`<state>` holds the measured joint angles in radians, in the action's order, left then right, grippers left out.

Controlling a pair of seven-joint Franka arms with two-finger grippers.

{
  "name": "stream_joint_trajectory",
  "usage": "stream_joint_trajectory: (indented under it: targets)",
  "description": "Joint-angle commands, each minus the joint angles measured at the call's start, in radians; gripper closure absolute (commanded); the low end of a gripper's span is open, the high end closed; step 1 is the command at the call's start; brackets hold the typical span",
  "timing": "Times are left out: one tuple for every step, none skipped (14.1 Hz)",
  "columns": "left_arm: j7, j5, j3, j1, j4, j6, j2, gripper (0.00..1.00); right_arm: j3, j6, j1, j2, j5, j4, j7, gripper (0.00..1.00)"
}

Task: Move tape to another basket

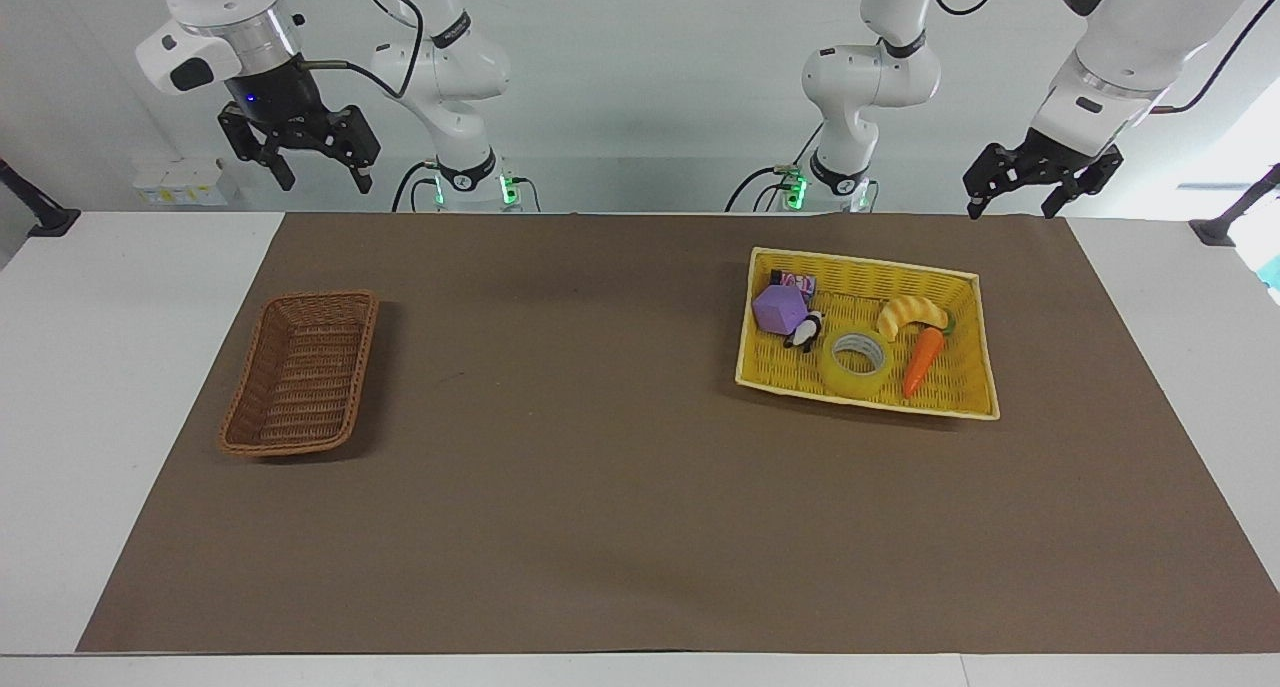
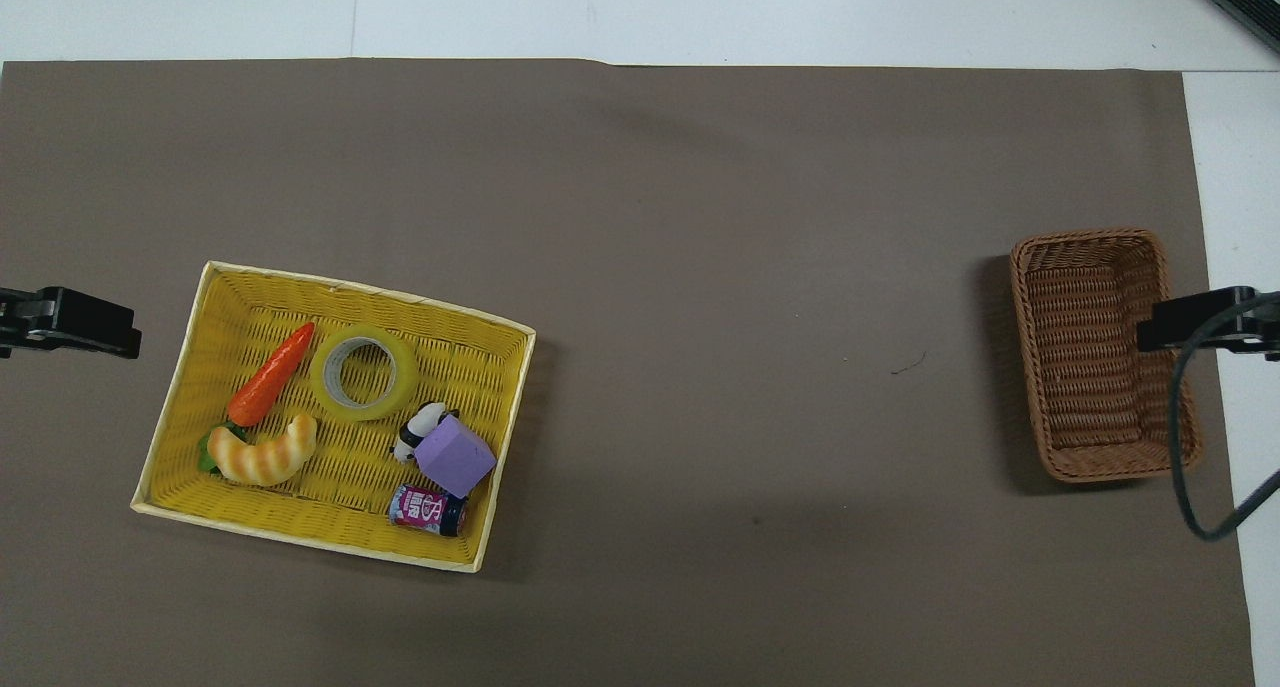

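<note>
The tape (image 1: 850,382), a translucent yellow roll with a white core, lies flat in the bright yellow basket (image 1: 965,362) toward the left arm's end of the table; it also shows in the overhead view (image 2: 322,379). The small brown wicker basket (image 1: 305,377) stands empty toward the right arm's end and shows in the overhead view too (image 2: 1090,357). My left gripper (image 1: 1012,207) hangs open and empty, raised over the left arm's end of the mat, beside the yellow basket. My right gripper (image 1: 325,179) hangs open and empty, raised high, its tip (image 2: 1200,322) covering the brown basket's rim from above.
The yellow basket (image 2: 470,367) also holds an orange carrot toy (image 1: 923,360), a croissant toy (image 1: 910,314), a purple block (image 1: 780,309), a small panda figure (image 1: 805,332) and a small can (image 1: 795,282). A brown mat (image 1: 600,447) covers the table.
</note>
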<state>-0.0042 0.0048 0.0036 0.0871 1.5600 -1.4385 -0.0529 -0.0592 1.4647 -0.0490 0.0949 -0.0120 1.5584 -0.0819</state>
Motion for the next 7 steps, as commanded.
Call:
stream_joint_trajectory:
  targets:
    - [0.003,-0.014,-0.014,0.008,-0.027,0.071,-0.002,0.0,0.001,-0.003,0.011,0.014,-0.016,0.009,0.031,0.0]
    - [0.003,-0.022,-0.016,0.006,-0.034,0.067,-0.004,0.0,0.001,-0.003,0.011,0.014,-0.016,0.011,0.033,0.0]
    - [0.003,-0.023,-0.016,0.006,-0.034,0.064,-0.005,0.0,0.001,-0.003,0.011,0.014,-0.017,0.009,0.033,0.0]
    - [0.003,-0.025,-0.014,0.003,-0.034,0.061,-0.005,0.0,0.001,-0.003,0.011,0.014,-0.016,0.009,0.031,0.0]
    - [0.003,-0.026,-0.014,0.003,-0.034,0.059,-0.007,0.0,0.001,-0.003,0.011,0.014,-0.016,0.011,0.031,0.0]
    - [0.001,-0.025,-0.016,0.006,-0.034,0.059,-0.007,0.0,0.001,-0.003,0.011,0.014,-0.016,0.009,0.033,0.0]
    - [0.001,-0.026,-0.016,0.008,-0.034,0.059,-0.008,0.0,0.001,-0.003,0.011,0.014,-0.016,0.011,0.031,0.0]
